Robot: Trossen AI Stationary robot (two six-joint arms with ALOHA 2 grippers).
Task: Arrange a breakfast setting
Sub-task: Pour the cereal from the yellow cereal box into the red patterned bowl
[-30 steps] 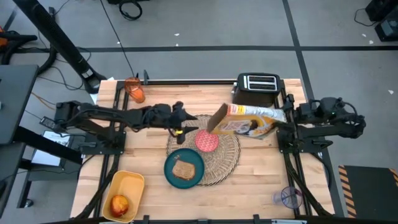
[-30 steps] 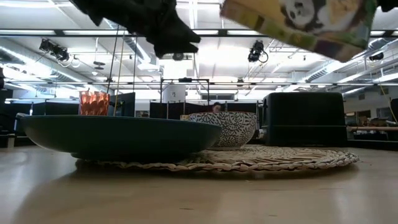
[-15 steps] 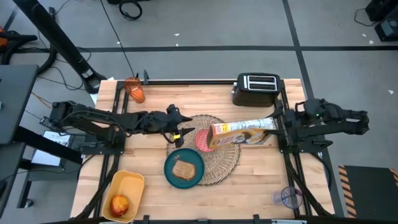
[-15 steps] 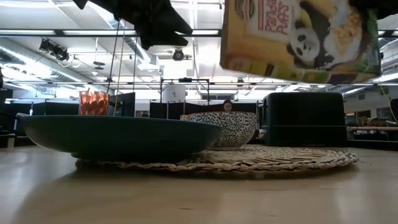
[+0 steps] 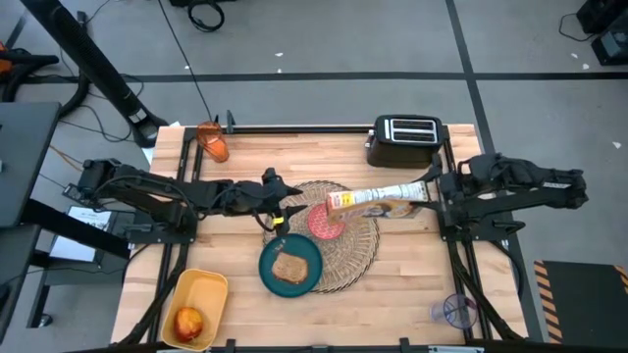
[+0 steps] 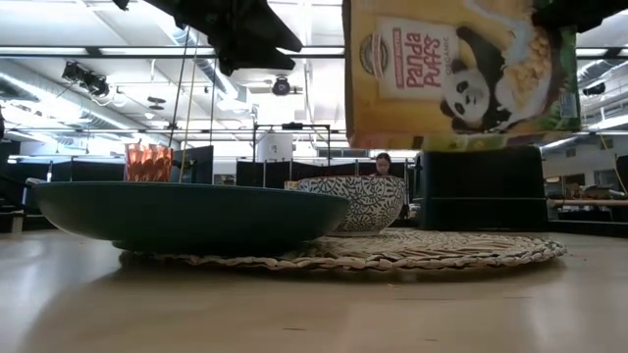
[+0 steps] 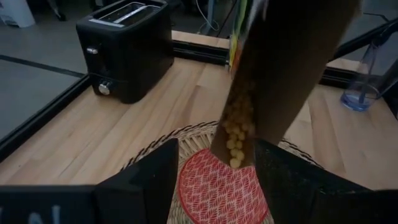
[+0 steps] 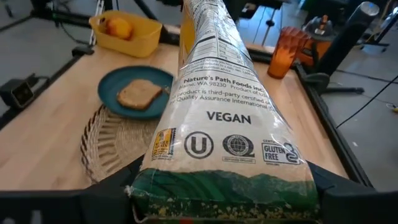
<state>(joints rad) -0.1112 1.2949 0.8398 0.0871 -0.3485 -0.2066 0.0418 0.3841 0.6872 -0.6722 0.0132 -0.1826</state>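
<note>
Right jaws [image 5: 428, 194] clamped on tipped yellow cardboard cereal box [image 5: 378, 202]; left jaws [image 5: 278, 203] apart, holding nothing.

High view: box slants over small pink bowl [image 5: 325, 224] on large round woven straw placemat [image 5: 355, 257]. Teal plate [image 5: 290, 266] with brown toast slice [image 5: 290, 267] overlaps mat's near-left edge. Left jaws hover beside bowl. Orange translucent cup [image 5: 212, 141] at desk [image 5: 235, 167] far-left corner; black toaster [image 5: 404, 138] far right; red apple [image 5: 188, 321] in yellow tray [image 5: 199, 291] near left.
Low view: box front, panda print, hangs above patterned bowl wall.
Left wrist view: round cereal pieces [image 7: 236, 134] spill from box mouth above bowl; fingers [image 7: 146, 180] spread either side.
Right wrist view: box base gripped; plate, toast, cup, tray beyond.
</note>
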